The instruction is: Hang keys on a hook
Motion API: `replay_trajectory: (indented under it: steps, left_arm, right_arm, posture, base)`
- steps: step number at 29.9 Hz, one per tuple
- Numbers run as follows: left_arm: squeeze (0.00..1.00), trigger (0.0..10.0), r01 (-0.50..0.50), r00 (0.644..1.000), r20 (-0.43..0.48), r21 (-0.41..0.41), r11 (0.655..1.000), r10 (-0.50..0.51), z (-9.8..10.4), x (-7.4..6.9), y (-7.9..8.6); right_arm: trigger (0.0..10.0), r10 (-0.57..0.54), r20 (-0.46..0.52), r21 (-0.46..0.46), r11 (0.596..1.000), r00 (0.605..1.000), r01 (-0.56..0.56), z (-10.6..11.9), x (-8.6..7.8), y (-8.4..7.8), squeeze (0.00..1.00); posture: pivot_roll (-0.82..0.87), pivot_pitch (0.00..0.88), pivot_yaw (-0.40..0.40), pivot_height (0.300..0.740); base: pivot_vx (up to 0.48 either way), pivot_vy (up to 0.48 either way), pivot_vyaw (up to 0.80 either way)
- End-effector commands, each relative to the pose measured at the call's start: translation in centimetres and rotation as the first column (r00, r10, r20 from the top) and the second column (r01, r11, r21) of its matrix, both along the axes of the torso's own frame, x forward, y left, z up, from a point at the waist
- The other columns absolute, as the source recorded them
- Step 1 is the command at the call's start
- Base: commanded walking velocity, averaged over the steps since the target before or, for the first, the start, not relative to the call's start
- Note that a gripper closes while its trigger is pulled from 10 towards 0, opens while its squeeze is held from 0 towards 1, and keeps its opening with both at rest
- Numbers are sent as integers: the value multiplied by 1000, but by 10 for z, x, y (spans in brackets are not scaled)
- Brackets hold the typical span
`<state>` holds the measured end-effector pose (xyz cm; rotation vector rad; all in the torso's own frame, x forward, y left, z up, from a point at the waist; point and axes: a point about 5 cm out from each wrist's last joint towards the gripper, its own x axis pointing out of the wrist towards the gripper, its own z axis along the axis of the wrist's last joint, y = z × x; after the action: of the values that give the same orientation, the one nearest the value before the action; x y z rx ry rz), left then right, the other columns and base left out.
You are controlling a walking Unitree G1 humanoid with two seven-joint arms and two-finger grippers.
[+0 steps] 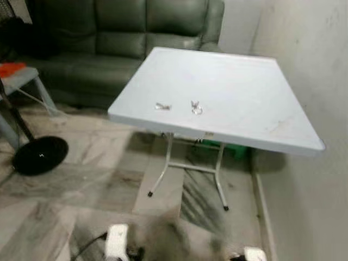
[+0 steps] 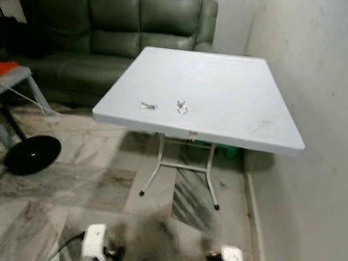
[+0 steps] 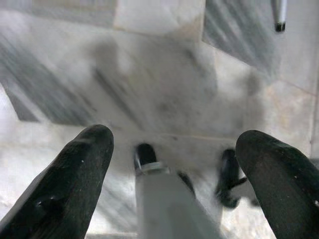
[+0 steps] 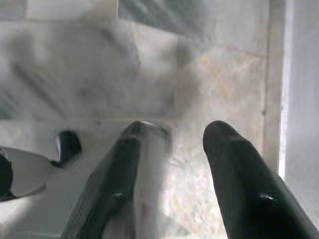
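keys (image 1: pixel 196 107) seen on white folding worktop (image 1: pixel 244 92) near its front edge, ring end toward robot, blades pointed away toward sofa (image 1: pixel 119 32); long axis roughly front-to-back. second small metal piece (image 1: pixel 162 106) lies just beside, to left, long axis across worktop. wall (image 1: pixel 315 65) borders worktop on right. black round stand base (image 1: pixel 40 155) on marble floor (image 1: pixel 81 190) at left. left pincer (image 3: pixel 174 169) hung over floor, fingers spread wide, nothing held. right pincer (image 4: pixel 172 164) likewise over floor near wall, fingers parted, nothing held.
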<state>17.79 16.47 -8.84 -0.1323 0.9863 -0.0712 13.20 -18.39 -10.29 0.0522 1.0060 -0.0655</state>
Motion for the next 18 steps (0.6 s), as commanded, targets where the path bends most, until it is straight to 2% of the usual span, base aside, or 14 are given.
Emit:
replay_trajectory:
  steps: [1,18]
  left_arm:
    - [0,10000,5,1000,3,-19,1000,-5,0,1,-8]
    - [0,10000,0,1000,1,-19,1000,0,0,1,-7]
  right_arm:
    - [10000,-6,-10,-12,1000,1000,6,0,-2,-6,0]
    - [10000,-19,-9,-5,1000,1000,19,0,-2,-7,0]
  posture:
    - [-34,0,-34,740]
    - [-35,0,-32,740]
  base:
    - [0,428,0]
    - [0,427,0]
